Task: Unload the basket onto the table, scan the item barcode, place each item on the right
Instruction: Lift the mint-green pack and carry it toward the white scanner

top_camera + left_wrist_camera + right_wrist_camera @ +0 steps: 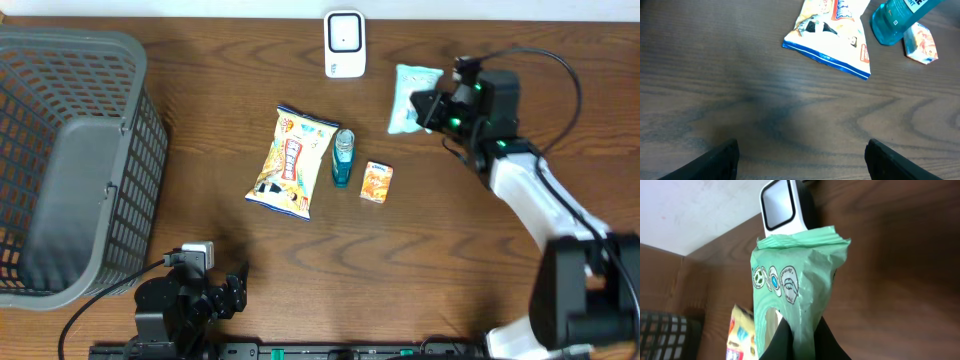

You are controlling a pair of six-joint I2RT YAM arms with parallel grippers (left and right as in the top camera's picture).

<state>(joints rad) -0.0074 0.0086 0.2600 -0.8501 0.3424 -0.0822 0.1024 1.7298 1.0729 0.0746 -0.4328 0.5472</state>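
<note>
Your right end effector [802,347] is clamped on the green packet [800,275] just beside the scanner [345,43]. Your left end effector [802,160] gapes wide, empty.

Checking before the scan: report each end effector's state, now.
Left end effector: open, holding nothing.
Right end effector: closed on the green packet.
</note>
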